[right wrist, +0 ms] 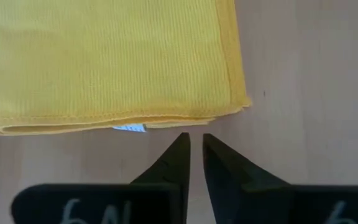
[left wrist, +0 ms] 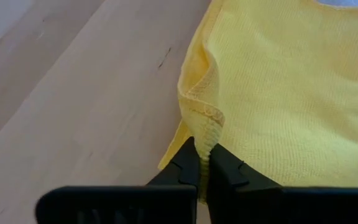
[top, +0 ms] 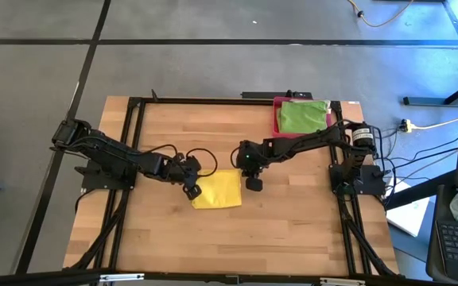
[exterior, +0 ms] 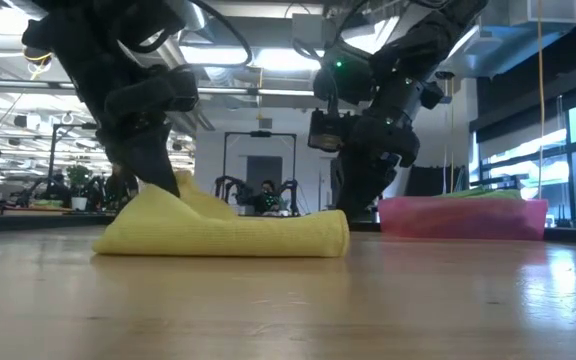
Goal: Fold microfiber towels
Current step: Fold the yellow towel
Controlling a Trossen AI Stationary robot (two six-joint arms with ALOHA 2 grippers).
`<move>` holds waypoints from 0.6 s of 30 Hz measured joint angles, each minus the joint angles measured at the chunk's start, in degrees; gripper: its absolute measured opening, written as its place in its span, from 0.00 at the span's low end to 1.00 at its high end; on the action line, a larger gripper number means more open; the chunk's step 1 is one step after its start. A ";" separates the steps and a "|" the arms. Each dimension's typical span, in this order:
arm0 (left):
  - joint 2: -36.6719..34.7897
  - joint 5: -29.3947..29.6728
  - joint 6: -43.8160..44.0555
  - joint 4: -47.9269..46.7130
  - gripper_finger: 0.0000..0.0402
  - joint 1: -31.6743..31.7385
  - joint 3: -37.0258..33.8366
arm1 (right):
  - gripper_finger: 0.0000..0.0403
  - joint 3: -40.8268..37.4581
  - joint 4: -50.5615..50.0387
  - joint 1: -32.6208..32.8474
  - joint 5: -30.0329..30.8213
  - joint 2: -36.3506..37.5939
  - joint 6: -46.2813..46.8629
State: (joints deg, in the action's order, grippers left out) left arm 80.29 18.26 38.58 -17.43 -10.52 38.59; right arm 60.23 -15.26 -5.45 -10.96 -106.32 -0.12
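Observation:
A yellow microfiber towel [top: 219, 190] lies folded on the wooden table near its middle. My left gripper [top: 191, 189] is at the towel's left edge and is shut on it; in the low view that side of the towel [exterior: 168, 200] rises in a small peak under the fingers. My right gripper [right wrist: 195, 142] stands just off the towel's right edge [right wrist: 166, 118], fingertips slightly apart with nothing between them, touching nothing. A bright green towel [top: 302, 116] lies in the pink tray [top: 277, 119] at the back right. My left gripper pinches the yellow towel's hemmed edge [left wrist: 205, 121] between its two fingers, slanting down from the table's left. The hem bunches into a raised ridge at the fingertips; how many layers are caught I cannot tell. The rest of the towel lies flat on the table.
The pink tray [exterior: 463, 216] stands at the table's far right corner. Black frame rails [top: 133, 143] run along the table's left, right and far sides. Bare wood [top: 237, 238] lies between the towel and the near edge.

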 joint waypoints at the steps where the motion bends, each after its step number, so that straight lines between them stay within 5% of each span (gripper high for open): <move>1: 0.00 0.06 -0.62 0.27 0.02 0.01 0.03 | 0.12 0.02 0.13 0.00 -0.05 0.00 0.01; 18: 3.79 -4.75 -1.09 1.01 0.33 3.60 0.15 | 0.15 1.23 -0.40 0.13 -4.32 0.01 6.31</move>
State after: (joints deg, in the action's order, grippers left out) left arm 84.08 13.51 37.49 -16.43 -6.92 38.74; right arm 61.46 -15.66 -5.32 -15.28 -106.32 6.19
